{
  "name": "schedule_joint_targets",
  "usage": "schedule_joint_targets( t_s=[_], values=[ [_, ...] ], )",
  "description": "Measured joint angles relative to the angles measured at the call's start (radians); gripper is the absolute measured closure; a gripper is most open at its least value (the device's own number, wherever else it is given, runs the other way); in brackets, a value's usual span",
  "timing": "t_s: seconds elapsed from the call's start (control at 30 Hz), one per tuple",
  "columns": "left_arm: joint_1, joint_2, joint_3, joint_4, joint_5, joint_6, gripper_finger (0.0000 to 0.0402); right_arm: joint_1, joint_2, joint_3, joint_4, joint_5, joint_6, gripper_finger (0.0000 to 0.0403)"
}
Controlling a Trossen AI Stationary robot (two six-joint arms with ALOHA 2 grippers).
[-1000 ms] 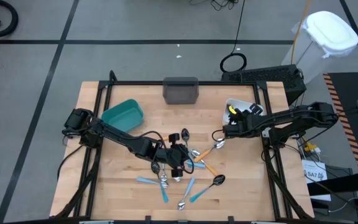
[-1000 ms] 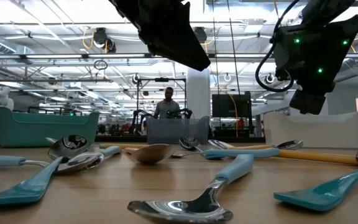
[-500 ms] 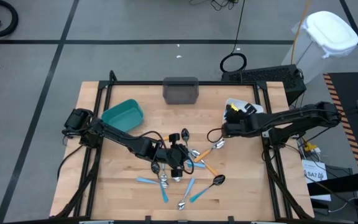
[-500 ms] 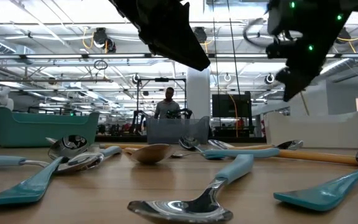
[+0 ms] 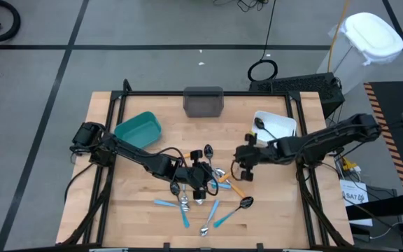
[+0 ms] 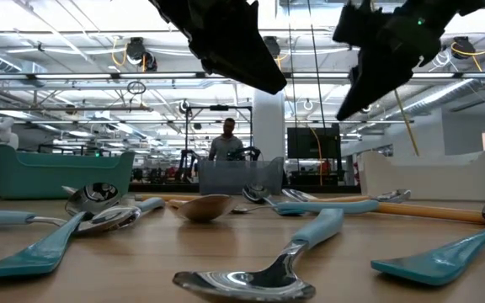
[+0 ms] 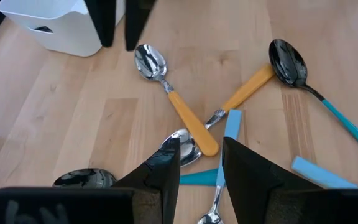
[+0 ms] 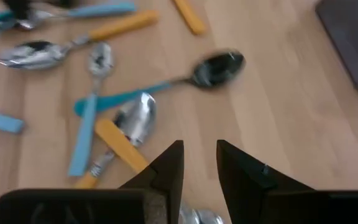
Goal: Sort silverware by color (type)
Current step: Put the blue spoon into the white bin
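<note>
Both end effectors hang empty, fingers slightly apart: left end effector [image 5: 200, 183] over the silverware [image 5: 212, 189] scattered mid-surface, right end effector [image 5: 242, 162] just beside the heap.

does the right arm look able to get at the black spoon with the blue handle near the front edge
Probably yes: the right gripper hangs just behind the black spoon, which lies with its bowl up against an orange handle, with nothing over it.

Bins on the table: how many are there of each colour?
Teal plastic bin: 1
Dark grey rectangular bin: 1
White plastic bin: 1
Total: 3 bins
</note>
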Motion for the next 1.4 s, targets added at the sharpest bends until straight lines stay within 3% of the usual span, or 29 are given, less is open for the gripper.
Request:
schedule_joint_targets(
  t_s=[0.1, 0.27, 0.4, 0.63, 0.87, 1.07, 1.4],
  values=[
    [0.001, 0.000, 0.000, 0.000, 0.000, 0.000, 0.0282, 0.024, 0.027, 0.000, 0.032, -0.016, -0.014, 0.0314],
    [-0.004, 0.000, 0.000, -0.001, 0.000, -0.009, 0.0282, 0.101, 0.089, 0.000, 0.014, -0.128, -0.018, 0.0314],
    [-0.006, 0.000, 0.000, -0.001, 0.000, -0.009, 0.0282, 0.163, 0.135, -0.001, 0.059, -0.137, -0.034, 0.0314],
    [-0.006, 0.000, 0.000, -0.001, 0.000, -0.008, 0.0282, 0.218, 0.201, 0.000, 0.225, -0.337, -0.027, 0.0314],
    [-0.005, 0.000, 0.000, 0.004, 0.000, -0.002, 0.0282, 0.277, 0.277, 0.035, 0.255, -0.323, 0.023, 0.0314],
    [-0.005, 0.000, 0.000, 0.041, 0.000, 0.019, 0.0282, 0.361, 0.328, 0.088, 0.238, -0.226, -0.019, 0.0314],
    [-0.005, 0.000, 0.000, 0.040, 0.000, 0.019, 0.0282, 0.389, 0.393, 0.156, 0.217, -0.228, -0.041, 0.0297]
  ],
)
